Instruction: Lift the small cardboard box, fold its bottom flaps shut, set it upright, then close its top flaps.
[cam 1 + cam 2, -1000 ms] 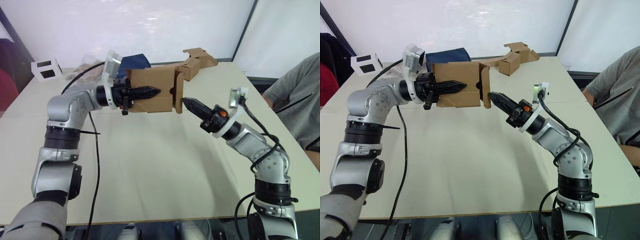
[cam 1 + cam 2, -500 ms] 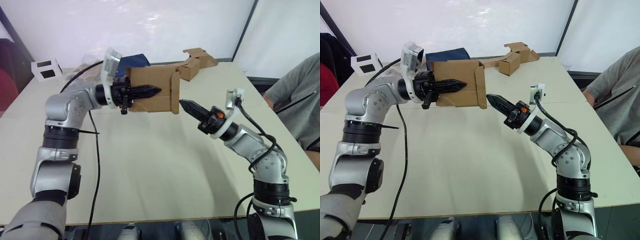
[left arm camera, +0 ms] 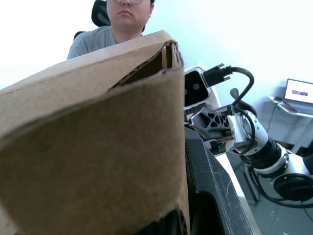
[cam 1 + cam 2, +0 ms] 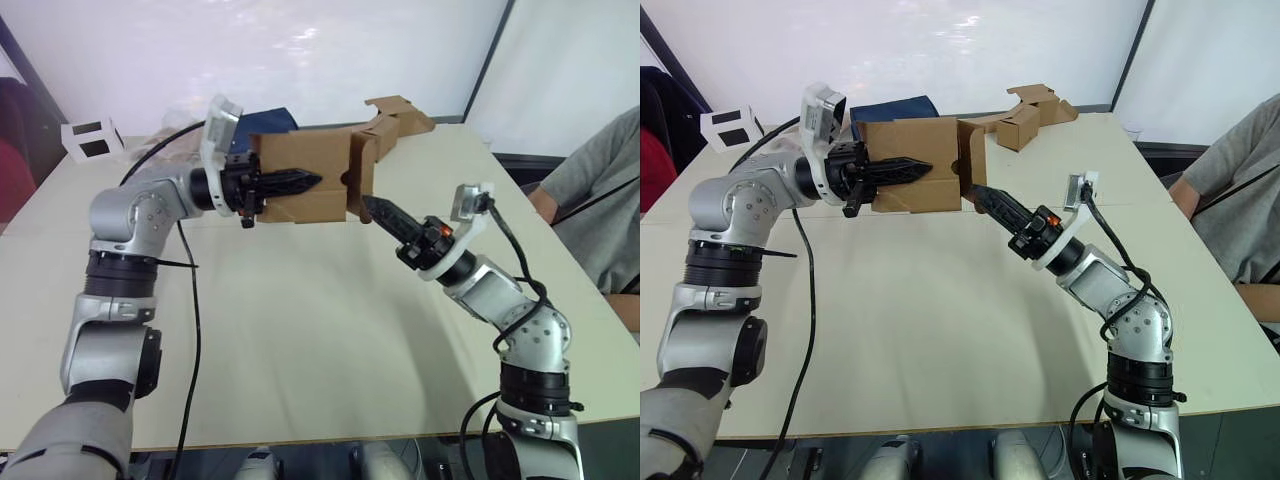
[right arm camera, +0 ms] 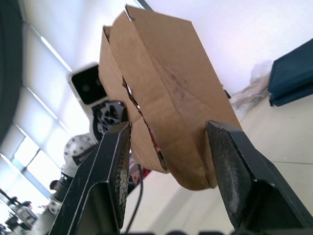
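The small cardboard box (image 4: 300,155) hangs in the air over the back of the table, lying on its side. My left gripper (image 4: 312,183) is shut on its near wall. A flap (image 4: 361,170) at the box's right end stands out, partly folded. I cannot tell whether this end carries the bottom flaps or the top flaps. My right gripper (image 4: 370,205) reaches up to that end. In the right wrist view its fingers (image 5: 110,166) are open, with the flap's edge (image 5: 171,122) between them.
A heap of cardboard pieces (image 4: 398,120) lies at the table's back right. A dark blue object (image 4: 895,108) sits behind the box, and a white-and-black small box (image 4: 92,138) at the back left. A person (image 4: 600,190) sits at the right edge. The pale table (image 4: 300,330) spreads below.
My right gripper stayed at the box's right end and opened, and its fingers now straddle the flap. The left gripper has kept the box almost still.
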{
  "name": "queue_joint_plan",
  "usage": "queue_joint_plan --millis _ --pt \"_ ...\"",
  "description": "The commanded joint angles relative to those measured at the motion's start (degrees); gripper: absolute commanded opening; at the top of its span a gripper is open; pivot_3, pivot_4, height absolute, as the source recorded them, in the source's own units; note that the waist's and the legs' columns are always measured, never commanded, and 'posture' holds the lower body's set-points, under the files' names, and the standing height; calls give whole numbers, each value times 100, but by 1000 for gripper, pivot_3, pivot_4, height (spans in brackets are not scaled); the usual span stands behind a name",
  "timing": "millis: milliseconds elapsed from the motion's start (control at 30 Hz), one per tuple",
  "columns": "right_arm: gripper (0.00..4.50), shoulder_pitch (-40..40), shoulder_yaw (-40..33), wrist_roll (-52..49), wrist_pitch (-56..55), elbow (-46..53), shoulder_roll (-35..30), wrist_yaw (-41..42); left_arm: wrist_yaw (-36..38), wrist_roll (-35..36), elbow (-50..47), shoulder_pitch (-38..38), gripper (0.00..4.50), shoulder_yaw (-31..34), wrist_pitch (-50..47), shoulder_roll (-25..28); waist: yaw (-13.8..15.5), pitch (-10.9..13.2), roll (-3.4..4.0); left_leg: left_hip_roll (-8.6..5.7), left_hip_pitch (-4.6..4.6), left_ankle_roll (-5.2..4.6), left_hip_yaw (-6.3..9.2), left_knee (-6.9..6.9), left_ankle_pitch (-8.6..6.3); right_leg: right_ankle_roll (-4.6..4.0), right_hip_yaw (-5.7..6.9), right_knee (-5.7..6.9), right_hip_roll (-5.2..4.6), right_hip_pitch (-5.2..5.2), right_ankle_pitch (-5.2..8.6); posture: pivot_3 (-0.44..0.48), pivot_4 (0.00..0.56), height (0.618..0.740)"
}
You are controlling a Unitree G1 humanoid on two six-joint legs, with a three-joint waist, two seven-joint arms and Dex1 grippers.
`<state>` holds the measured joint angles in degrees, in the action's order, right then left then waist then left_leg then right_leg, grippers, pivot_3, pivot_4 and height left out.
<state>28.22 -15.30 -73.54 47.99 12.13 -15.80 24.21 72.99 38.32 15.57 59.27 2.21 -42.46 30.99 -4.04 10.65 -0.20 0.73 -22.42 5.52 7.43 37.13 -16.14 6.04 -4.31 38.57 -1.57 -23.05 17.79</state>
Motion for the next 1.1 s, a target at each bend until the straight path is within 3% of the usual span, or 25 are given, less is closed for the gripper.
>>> queue_joint_plan --millis 33,200,1100 --pt "2499 -21 -64 -199 -60 164 44 -64 -8 122 -151 95 0 203 -5 54 5 0 0 0 0 0 0 0 0 0 0 0 0 0 0 0 150 740" --pt "1150 -54 80 50 -193 201 45 -48 -8 123 -158 109 0 214 -28 49 0 0 0 0 0 -4 0 0 -2 0 0 0 0 0 0 0 150 740" --pt "1150 274 268 314 -514 204 374 -363 -29 -2 -135 77 0 152 77 -59 -2 0 0 0 0 4 0 -1 2 0 0 0 0 -1 0 0 150 740"
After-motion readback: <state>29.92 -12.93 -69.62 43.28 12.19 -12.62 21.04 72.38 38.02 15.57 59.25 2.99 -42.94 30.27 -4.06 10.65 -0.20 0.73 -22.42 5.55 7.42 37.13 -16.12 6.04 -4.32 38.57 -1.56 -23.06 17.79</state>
